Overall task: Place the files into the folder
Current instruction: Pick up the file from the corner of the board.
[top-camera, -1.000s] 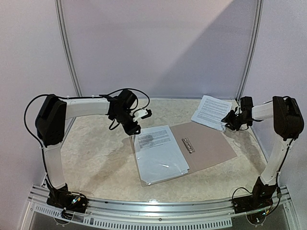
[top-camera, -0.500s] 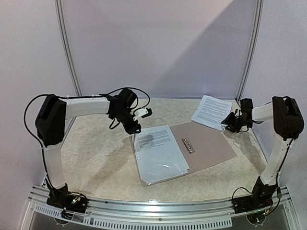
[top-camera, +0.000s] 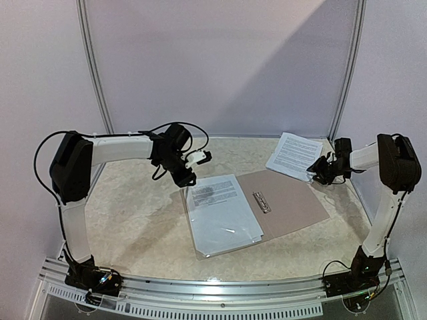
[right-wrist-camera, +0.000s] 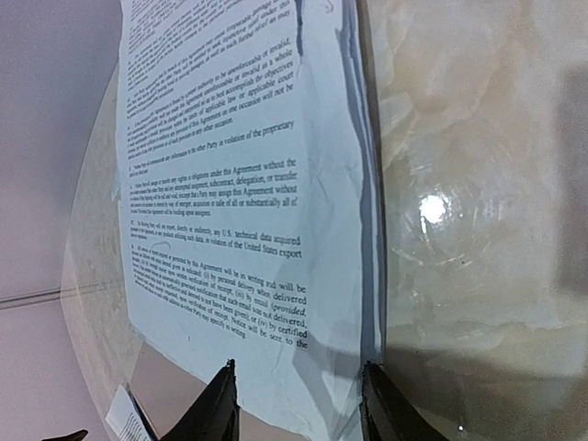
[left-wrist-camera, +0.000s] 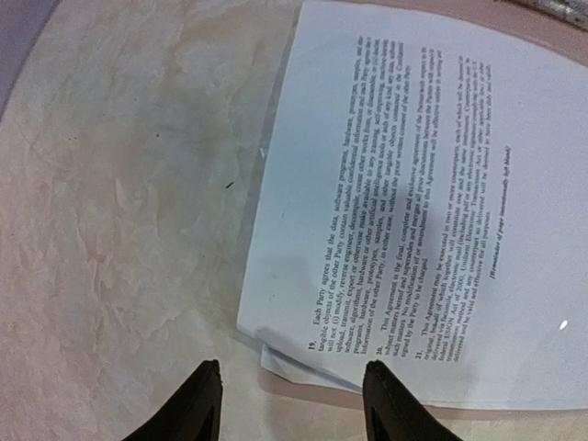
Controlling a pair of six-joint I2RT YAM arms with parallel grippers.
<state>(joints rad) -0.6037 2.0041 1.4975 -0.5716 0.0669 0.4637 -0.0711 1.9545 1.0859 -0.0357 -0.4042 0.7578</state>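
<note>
**Open folder mid-table, loose stack at the far right**

The folder (top-camera: 293,207) lies flat and spread open in the middle of the table (top-camera: 133,213). Its long axis runs from near-left to far-right. The bare tan half is on the right and the clear plastic half on the left. One metal clip (top-camera: 262,201) sits along the fold between the halves.

The filed sheets (top-camera: 217,200) lie on the plastic half, long axis running far to near and the near end swung slightly right. The printed block is at the far end. The left wrist view shows a second corner peeking from under the top sheet, so there are at least two.

One loose stack (top-camera: 293,153) of printed sheets lies near the table's far right corner, well apart from the filed ones. Its long axis also runs far to near, the near end leaning left. Layered edges in the right wrist view show more than one sheet.

The left claw (top-camera: 187,177) hangs just beyond the far left corner of the filed sheets. Its fingers (left-wrist-camera: 204,404) are spread with only bare table between them.

The right claw (top-camera: 313,171) is at the near right corner of the loose stack. Its fingers (right-wrist-camera: 220,404) stand apart with the paper's edge between them. Whether they touch the paper is hard to make out.
</note>
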